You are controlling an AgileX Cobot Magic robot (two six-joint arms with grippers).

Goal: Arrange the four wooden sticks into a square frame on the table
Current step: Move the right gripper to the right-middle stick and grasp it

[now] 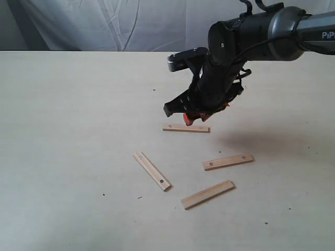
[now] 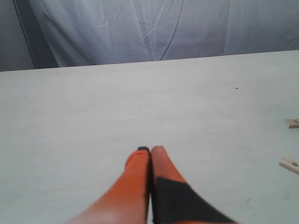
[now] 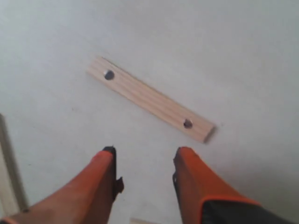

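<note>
Four wooden sticks lie apart on the table (image 1: 63, 130): a far one (image 1: 186, 128), a left one (image 1: 152, 170), a right one (image 1: 228, 161) and a near one (image 1: 208, 194). My right gripper (image 1: 196, 117) is well above the table, touching none. In the right wrist view the right gripper (image 3: 145, 156) is open and empty, and a stick with two holes (image 3: 149, 99) lies flat beyond its fingertips. My left gripper (image 2: 150, 149) is shut with nothing in it, over bare table. Two stick ends (image 2: 293, 122) (image 2: 290, 164) show at that view's edge. The left arm is out of the exterior view.
A grey cloth backdrop (image 1: 104, 23) hangs behind the table's far edge. The black right arm (image 1: 261, 31) reaches in from the upper right. A strip of another stick (image 3: 9, 163) shows at the right wrist view's edge.
</note>
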